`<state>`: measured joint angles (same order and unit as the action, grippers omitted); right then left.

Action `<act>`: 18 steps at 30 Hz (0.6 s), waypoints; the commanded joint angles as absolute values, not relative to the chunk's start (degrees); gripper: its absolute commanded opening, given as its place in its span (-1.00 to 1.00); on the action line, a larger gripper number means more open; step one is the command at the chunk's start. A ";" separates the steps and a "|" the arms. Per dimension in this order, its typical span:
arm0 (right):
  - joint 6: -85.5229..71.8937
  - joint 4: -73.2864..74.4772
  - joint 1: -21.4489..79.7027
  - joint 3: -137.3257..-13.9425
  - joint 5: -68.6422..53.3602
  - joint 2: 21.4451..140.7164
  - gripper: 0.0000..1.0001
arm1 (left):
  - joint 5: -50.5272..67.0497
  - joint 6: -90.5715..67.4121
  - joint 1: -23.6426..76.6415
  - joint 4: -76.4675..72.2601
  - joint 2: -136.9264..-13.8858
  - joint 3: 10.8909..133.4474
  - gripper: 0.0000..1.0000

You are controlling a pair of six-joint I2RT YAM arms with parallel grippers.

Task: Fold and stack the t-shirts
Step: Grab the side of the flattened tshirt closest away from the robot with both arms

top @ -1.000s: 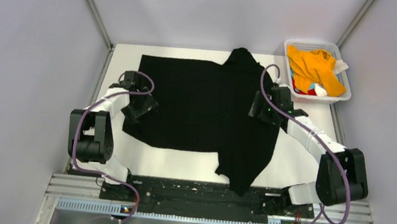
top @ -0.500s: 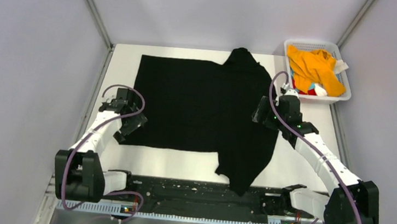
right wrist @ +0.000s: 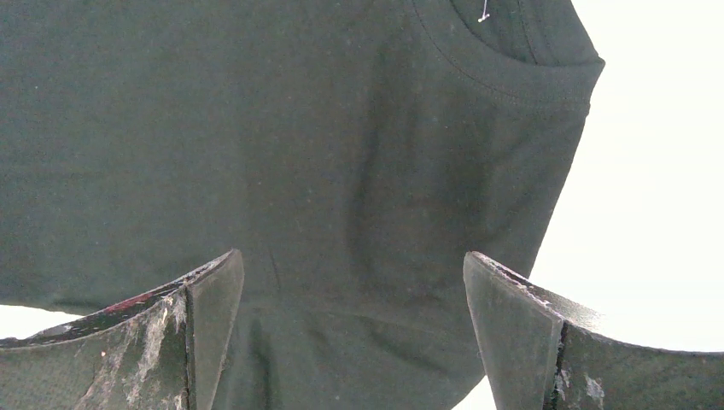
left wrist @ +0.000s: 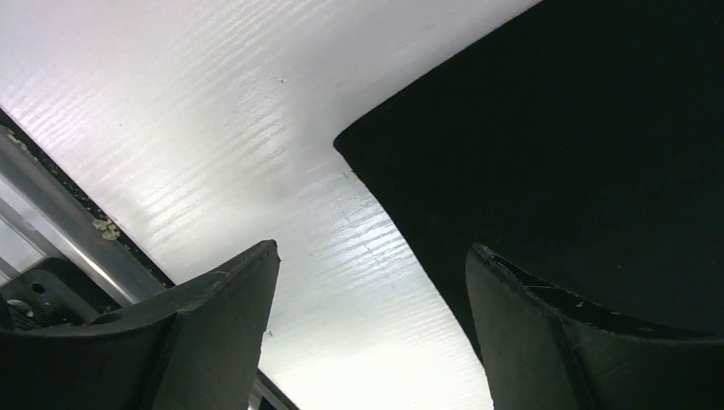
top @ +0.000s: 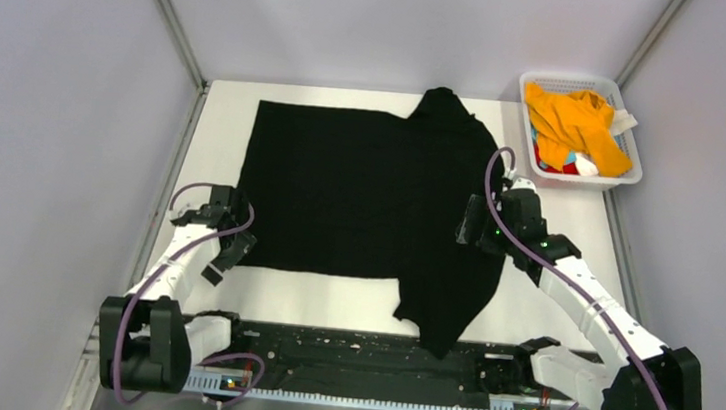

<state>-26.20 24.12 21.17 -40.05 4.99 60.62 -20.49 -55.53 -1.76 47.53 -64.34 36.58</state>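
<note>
A large black t-shirt [top: 369, 201] lies spread on the white table, its collar end at the right and a sleeve spread toward the near edge. My left gripper [top: 229, 257] is open and empty at the shirt's near left corner; the left wrist view shows that corner [left wrist: 546, 145] just ahead of its fingers. My right gripper [top: 471, 220] is open and empty above the shirt's right side; the right wrist view shows the shirt's collar [right wrist: 512, 60] beyond its fingers. An orange-yellow t-shirt [top: 570, 120] lies in the basket over bits of red, blue and white fabric.
A white plastic mesh basket [top: 628, 150] stands at the table's far right corner. A black rail [top: 355, 350] runs along the near edge between the arm bases. Grey walls close in the left, right and back.
My left arm has drawn back toward the near edge, from the shirt's left side to its near left corner. My right gripper has shifted slightly nearer. The shirt's left edge now lies flatter.
</note>
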 commanded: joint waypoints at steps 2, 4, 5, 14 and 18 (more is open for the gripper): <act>-26.12 24.35 21.59 -40.08 5.28 60.29 0.97 | -20.98 -60.78 -2.58 42.58 -65.66 35.76 0.66; -26.01 24.33 21.59 -40.01 5.32 60.57 0.98 | -19.86 -60.65 -2.59 41.48 -67.84 35.94 0.61; -25.94 24.28 21.59 -39.93 5.37 60.48 0.98 | -19.45 -60.65 -2.60 40.96 -68.91 35.94 0.55; -25.49 25.23 21.61 -39.47 6.55 59.89 0.97 | -17.10 -60.82 -2.63 36.69 -75.88 35.21 0.18; -25.55 25.64 21.55 -39.37 6.68 59.67 0.97 | -17.12 -60.58 -2.59 35.51 -76.56 35.11 0.12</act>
